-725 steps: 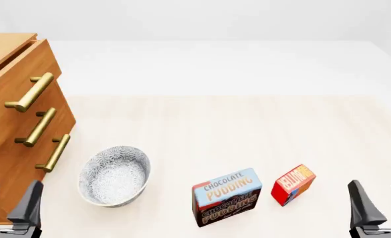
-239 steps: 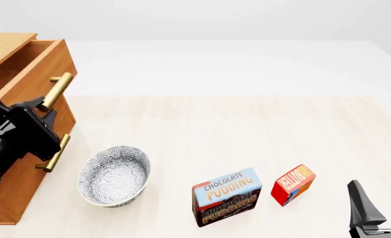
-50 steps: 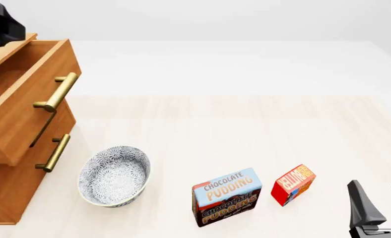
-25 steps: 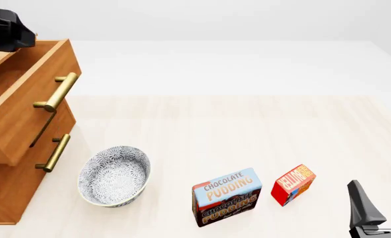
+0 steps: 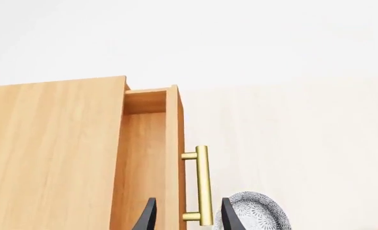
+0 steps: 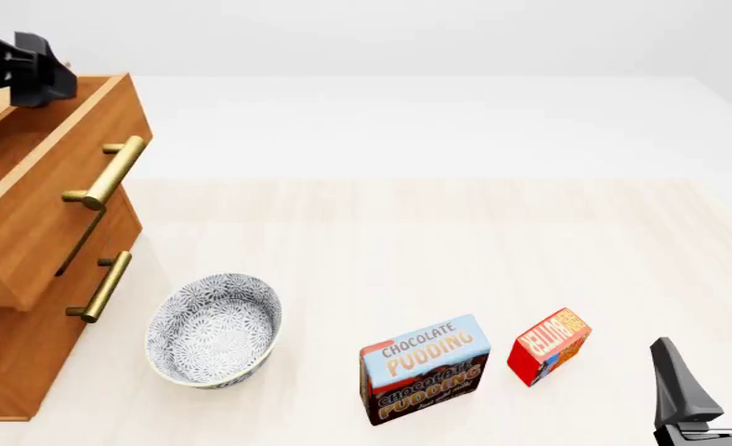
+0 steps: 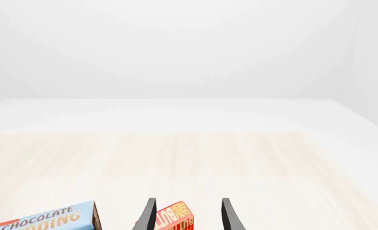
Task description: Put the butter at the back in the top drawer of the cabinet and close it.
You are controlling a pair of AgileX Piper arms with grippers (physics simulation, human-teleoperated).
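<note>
At the worktop's left edge stands a warm-brown wooden cabinet (image 6: 19, 307) with three drawers and brass bar handles. Its top drawer (image 6: 44, 200) is pulled out and looks empty, though only part of the inside shows. The left gripper (image 6: 25, 70) hovers above the drawer's back, fingers spread, holding nothing.

Near the front edge, left to right: one grey patterned ceramic bowl (image 6: 214, 327), one light-blue and brown chocolate pudding box (image 6: 424, 368), then the small red butter box (image 6: 548, 345) with yellow lettering, standing just beside the pudding, apart from it.

At the front right corner the right gripper (image 6: 713, 386) waits with fingers parted and empty; its own camera shows the butter box (image 7: 175, 221) between them.

The next step is likely picking up the butter. Close on its narrow faces without nudging the pudding box, and lift clear before crossing over the bowl.

Counts: one cabinet, three drawers, one bowl, two boxes, two grippers.
</note>
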